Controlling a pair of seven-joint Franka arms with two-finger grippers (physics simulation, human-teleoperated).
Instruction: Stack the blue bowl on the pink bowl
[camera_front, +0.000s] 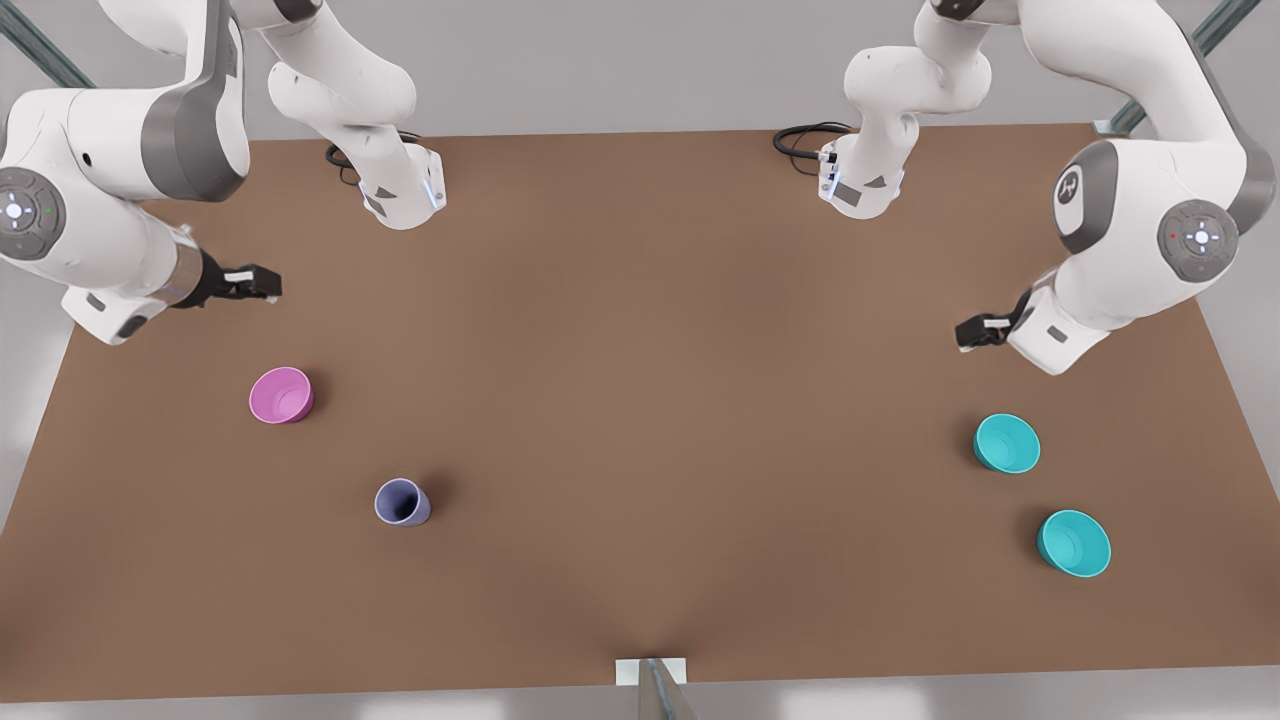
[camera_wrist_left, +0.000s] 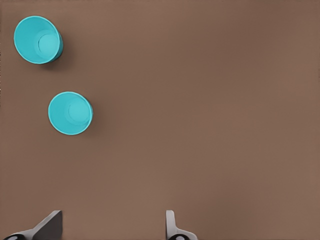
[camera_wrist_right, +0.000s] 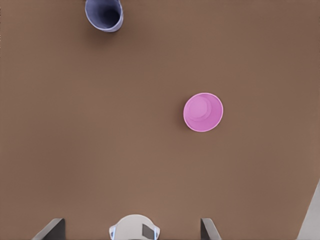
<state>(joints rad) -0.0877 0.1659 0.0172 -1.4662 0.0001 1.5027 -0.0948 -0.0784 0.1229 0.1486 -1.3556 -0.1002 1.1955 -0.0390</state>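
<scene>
Nothing is grasped yet: the left gripper (camera_front: 975, 333) hangs open above the surface (camera_front: 640, 400) near two teal bowls, the blue bowl (camera_front: 1007, 443) closest, while the open right gripper (camera_front: 262, 284) waits near the pink bowl (camera_front: 281, 395).

Both grippers (camera_front: 975, 333) (camera_front: 262, 283) hover, seemingly jaws apart.

The table (camera_front: 640, 350) is surfaced in matt brown, smooth and unpatterned. On it, the pink bowl (camera_front: 281, 395), both teal bowls (camera_front: 1007, 443) (camera_front: 1074, 543) and the lavender-grey cup (camera_front: 402, 502) appear as smooth, plain plastic.
</scene>
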